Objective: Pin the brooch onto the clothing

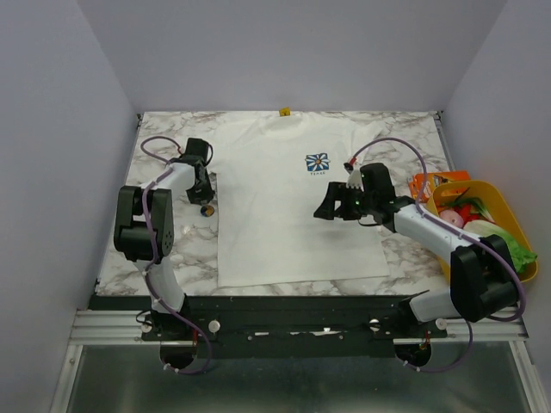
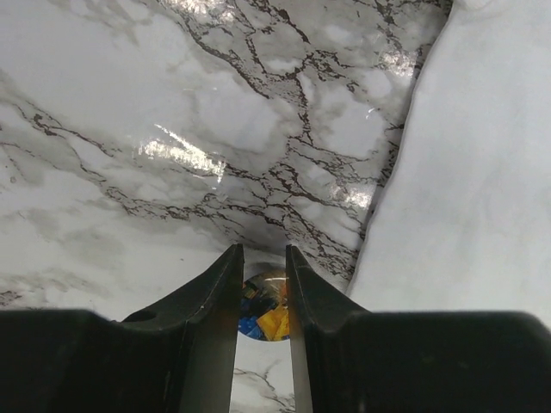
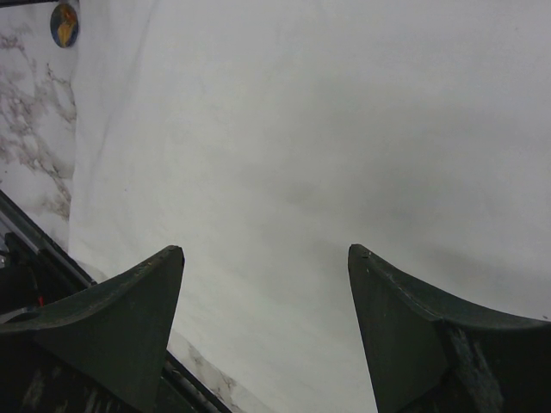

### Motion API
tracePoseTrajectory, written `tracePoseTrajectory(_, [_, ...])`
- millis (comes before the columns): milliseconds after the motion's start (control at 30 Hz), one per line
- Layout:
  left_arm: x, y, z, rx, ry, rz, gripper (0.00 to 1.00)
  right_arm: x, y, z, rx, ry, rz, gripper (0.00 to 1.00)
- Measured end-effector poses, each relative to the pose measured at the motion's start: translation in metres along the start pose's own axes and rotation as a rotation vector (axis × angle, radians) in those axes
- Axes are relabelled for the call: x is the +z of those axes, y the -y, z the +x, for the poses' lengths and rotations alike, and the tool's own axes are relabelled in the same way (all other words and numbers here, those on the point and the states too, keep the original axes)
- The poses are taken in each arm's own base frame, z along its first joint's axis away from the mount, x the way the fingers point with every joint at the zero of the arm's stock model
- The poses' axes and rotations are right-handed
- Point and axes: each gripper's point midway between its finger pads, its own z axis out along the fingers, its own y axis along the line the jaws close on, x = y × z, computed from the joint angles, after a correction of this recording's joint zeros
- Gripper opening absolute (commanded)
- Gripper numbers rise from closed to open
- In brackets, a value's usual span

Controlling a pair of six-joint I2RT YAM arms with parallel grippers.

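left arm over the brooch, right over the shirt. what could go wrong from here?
1. The fingers of the left gripper leave a narrow gap above the brooch, which looks wider; descending so could shove it across the glossy table.
2. The brooch lies close beside the edge of the T-shirt; a nudge might slide it under.
3. The right gripper hangs open over the T-shirt, holding nothing down; cloth may bunch.

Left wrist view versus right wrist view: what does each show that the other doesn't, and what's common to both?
Only the left wrist view: the left gripper, fingers nearly together, with the brooch seen between them; whether it is gripped is unclear. Only the right wrist view: the right gripper, wide open above the T-shirt. Both: brooch, T-shirt edge, marble table.
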Motion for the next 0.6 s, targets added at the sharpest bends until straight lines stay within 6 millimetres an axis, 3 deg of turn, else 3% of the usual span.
tracePoseTrajectory(267, [-0.026,-0.003,-0.002,0.006,0.004,0.001,0.57,0.006,-0.012,0.001,-0.022,-0.017,-0.026,0.85])
tracePoseTrajectory(433, [-0.044,-0.001,-0.016,0.041,-0.007,-0.001,0.6,0.014,-0.024,-0.002,-0.045,-0.038,-0.055,0.85])
tracePoseTrajectory(600, [-0.056,0.014,-0.036,0.1,-0.035,0.05,0.61,0.016,-0.03,-0.003,-0.067,-0.048,-0.071,0.85])
